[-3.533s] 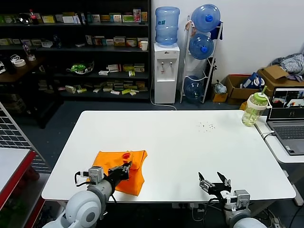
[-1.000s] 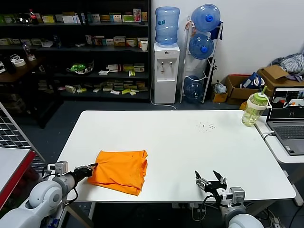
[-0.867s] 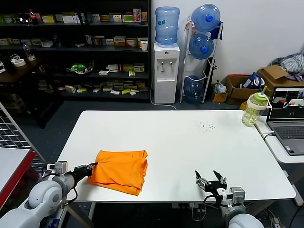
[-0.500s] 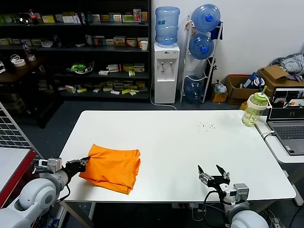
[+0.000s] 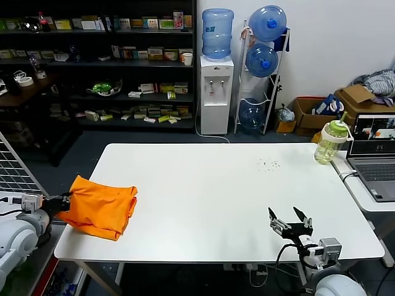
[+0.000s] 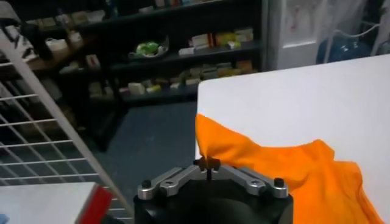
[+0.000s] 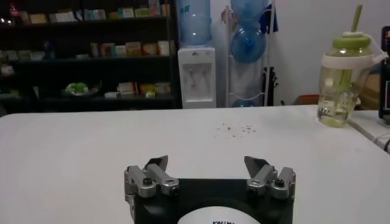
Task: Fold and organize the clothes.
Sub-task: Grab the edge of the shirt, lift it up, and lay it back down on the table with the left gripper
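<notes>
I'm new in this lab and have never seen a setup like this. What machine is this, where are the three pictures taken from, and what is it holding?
It is a robot with two arms, each ending in a two-fingered gripper. The wide picture comes from a camera on its head, looking down at a white table. The other two come from cameras on its wrists, looking out past each gripper.

The left gripper is shut on a corner of a folded orange T-shirt, which lies at the table's left edge. The right gripper is open and empty, hovering over the near right part of the table.

A green-lidded drinking bottle stands at the far right, beside a laptop on a neighbouring desk.
</notes>
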Robot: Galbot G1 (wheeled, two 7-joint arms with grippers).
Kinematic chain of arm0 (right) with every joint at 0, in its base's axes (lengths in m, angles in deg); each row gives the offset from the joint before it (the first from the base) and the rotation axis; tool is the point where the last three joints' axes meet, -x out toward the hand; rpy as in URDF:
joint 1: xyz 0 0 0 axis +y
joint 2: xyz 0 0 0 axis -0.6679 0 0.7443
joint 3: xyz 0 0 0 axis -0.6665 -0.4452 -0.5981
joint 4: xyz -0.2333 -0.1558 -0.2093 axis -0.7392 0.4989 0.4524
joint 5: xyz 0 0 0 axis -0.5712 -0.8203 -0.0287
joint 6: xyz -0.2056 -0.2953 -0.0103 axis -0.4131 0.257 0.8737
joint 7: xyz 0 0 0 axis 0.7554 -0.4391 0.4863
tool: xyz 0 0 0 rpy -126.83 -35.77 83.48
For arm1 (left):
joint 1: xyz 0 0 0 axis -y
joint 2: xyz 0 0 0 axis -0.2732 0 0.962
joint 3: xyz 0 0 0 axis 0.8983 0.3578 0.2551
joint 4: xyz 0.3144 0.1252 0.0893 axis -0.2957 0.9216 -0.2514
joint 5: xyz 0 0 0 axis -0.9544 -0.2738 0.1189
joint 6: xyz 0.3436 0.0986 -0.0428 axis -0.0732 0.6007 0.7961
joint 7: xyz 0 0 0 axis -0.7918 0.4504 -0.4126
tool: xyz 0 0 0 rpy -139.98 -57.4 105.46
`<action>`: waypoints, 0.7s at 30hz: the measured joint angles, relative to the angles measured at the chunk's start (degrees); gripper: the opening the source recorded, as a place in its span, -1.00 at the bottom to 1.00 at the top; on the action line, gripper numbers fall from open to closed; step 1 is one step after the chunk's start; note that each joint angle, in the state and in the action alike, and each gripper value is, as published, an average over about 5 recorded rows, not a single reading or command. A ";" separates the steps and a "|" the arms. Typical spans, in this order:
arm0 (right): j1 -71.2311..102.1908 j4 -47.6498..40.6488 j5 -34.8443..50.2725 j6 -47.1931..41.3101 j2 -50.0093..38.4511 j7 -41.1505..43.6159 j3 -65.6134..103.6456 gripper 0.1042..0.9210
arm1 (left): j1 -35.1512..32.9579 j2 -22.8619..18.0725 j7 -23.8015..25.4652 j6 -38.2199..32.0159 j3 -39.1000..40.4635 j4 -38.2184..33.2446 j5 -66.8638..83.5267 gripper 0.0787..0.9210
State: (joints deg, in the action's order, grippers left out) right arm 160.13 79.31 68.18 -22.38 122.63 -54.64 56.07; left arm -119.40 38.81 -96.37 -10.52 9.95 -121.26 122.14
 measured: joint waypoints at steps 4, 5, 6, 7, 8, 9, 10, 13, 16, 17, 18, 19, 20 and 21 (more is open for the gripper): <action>0.54 0.11 -0.51 0.31 0.37 0.16 0.58 0.76 | -0.33 0.52 -0.90 0.21 -0.25 -0.04 0.19 -0.97; 0.65 0.12 -0.67 0.36 0.51 0.18 0.68 0.76 | -0.48 0.57 -1.21 0.31 -0.21 -0.42 0.41 -0.97; 0.77 0.13 -0.85 0.40 0.65 0.19 0.78 0.76 | -0.62 0.57 -1.58 0.42 -0.10 -1.00 0.73 -0.97; 0.91 0.15 -1.05 0.43 0.82 0.20 0.90 0.76 | -0.73 0.49 -2.01 0.57 0.11 -1.78 1.18 -0.97; 1.08 0.19 -1.26 0.45 1.00 0.19 1.04 0.76 | -0.76 0.32 -2.50 0.76 0.44 -2.72 1.76 -0.97; 1.29 0.26 -1.51 0.46 1.20 0.18 1.22 0.76 | -0.69 0.03 -3.09 1.02 0.96 -3.81 2.49 -0.97; 1.52 0.35 -1.77 0.46 1.43 0.17 1.45 0.76 | -0.49 -0.38 -3.78 1.31 1.68 -5.03 3.37 -0.97; 2.43 0.67 -2.66 0.42 2.26 0.09 2.31 0.76 | 1.24 -2.39 -6.69 2.35 5.28 -8.98 6.93 -0.97; 3.56 0.88 -3.50 0.27 3.27 -0.09 3.40 0.76 | 5.17 -5.94 -11.12 3.21 11.11 -12.38 11.76 -0.97; 3.94 0.92 -3.75 0.21 3.63 -0.15 3.75 0.76 | 6.87 -7.50 -12.80 3.40 13.40 -13.18 13.42 -0.97; 4.33 0.97 -4.02 0.15 4.00 -0.22 4.09 0.76 | 8.65 -9.21 -14.46 3.57 15.78 -13.78 14.97 -0.97; 4.71 1.04 -4.32 0.09 4.39 -0.29 4.42 0.76 | 10.44 -11.02 -16.00 3.71 18.14 -14.16 16.34 -0.97; 5.08 1.14 -4.60 0.01 4.79 -0.35 4.73 0.76 | 12.31 -12.96 -17.50 3.83 20.54 -14.35 17.54 -0.97; 5.45 1.25 -4.86 -0.07 5.19 -0.43 5.01 0.76 | 14.17 -15.00 -18.88 3.94 22.89 -14.30 18.57 -0.97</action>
State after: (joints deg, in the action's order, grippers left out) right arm 165.58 80.56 63.31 -22.45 127.83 -55.07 61.09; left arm -105.22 23.81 -115.26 -6.57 32.84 -135.56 140.72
